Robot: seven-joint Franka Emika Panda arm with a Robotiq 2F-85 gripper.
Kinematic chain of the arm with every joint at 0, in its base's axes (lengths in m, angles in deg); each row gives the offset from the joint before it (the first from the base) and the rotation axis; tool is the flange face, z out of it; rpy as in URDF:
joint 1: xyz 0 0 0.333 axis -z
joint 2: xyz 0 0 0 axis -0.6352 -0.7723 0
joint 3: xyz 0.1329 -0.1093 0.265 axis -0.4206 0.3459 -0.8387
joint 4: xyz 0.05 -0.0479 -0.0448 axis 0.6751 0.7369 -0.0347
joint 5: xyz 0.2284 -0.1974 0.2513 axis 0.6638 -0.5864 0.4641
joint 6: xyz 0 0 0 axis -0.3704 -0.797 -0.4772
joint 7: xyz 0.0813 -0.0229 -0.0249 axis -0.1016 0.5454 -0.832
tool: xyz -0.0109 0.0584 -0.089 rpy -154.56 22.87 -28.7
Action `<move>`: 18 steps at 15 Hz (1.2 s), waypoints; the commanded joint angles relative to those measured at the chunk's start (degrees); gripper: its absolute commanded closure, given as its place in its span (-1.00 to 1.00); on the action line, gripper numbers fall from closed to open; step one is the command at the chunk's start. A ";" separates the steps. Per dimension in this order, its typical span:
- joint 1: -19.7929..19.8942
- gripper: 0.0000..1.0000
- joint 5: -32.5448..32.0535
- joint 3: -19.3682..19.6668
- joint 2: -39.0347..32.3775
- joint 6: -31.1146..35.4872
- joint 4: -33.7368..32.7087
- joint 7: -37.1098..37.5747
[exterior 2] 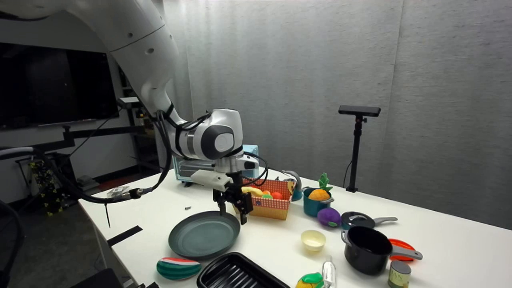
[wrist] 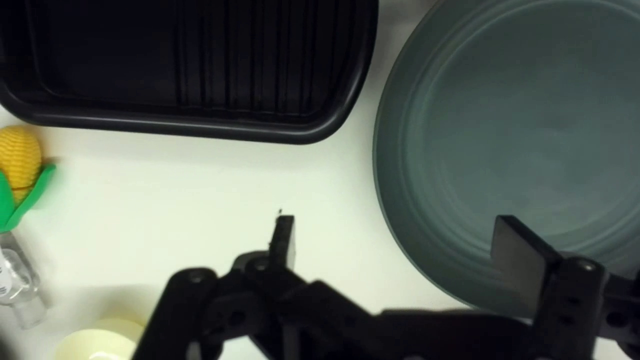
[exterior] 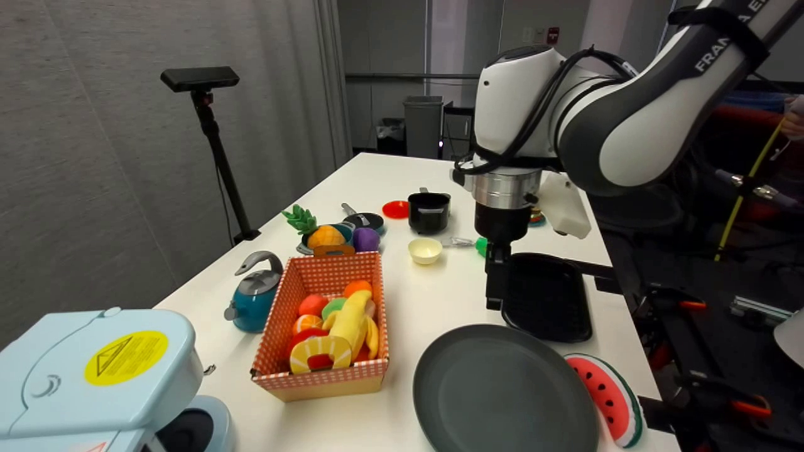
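White table [exterior: 440, 292], round matte plate [exterior: 505, 392], gripper [wrist: 397, 240]

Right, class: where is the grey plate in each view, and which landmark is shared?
In an exterior view: grey plate, bottom, right of centre.
In an exterior view: grey plate, lower half, left of centre.
Wrist view: grey plate, upper right, cut off.
Shared landmark: black tray, beside it in each.

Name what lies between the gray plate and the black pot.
A cream bowl sits between the gray plate and black pot, as an exterior view shows.
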State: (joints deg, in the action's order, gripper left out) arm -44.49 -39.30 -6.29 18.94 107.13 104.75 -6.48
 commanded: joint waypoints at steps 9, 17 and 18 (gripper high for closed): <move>-0.03 -1.00 -0.98 3.83 -8.69 -2.02 -10.26 1.60; 0.44 -1.00 -1.96 8.12 -13.12 -2.23 -14.77 1.96; 0.44 -1.00 -2.10 8.50 -13.45 -2.36 -15.18 1.98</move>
State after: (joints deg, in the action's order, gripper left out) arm -44.33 -39.80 1.40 7.31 106.98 92.58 -6.18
